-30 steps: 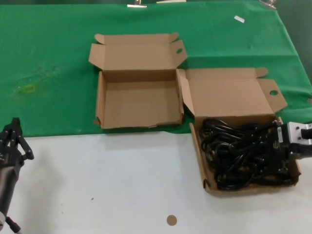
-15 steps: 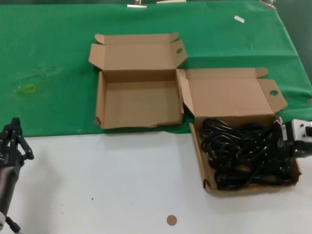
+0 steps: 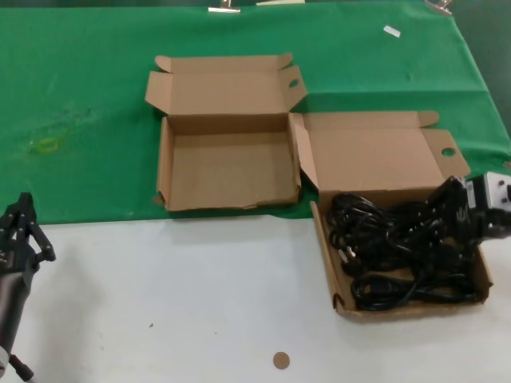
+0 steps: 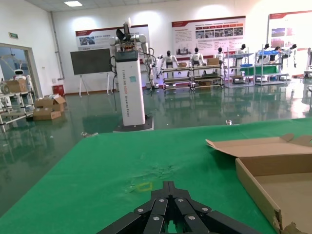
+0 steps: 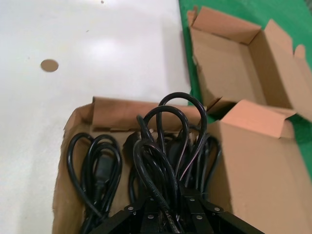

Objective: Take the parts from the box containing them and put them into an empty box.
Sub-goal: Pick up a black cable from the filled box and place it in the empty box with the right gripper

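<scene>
The box containing the parts (image 3: 342, 303) stands open at the right, filled with black looped cables (image 3: 375, 259). My right gripper (image 3: 457, 211) is at its right edge, shut on a cable bundle (image 3: 431, 222) that is raised above the others. In the right wrist view the held loops (image 5: 171, 127) rise from the gripper (image 5: 168, 204), over the box's wall (image 5: 122, 115). The empty box (image 3: 227, 169) lies open at the centre, left of the full one; it also shows in the right wrist view (image 5: 220, 63). My left gripper (image 3: 19, 233) is parked at the lower left, shut (image 4: 169, 186).
Green cloth (image 3: 80, 96) covers the far half of the table, white surface (image 3: 176, 295) the near half. A small brown disc (image 3: 280, 360) lies near the front edge. The raised lid (image 3: 375, 152) of the full box touches the empty box's right wall.
My right gripper has risen and shut on the cable bundle. The left arm has not moved.
</scene>
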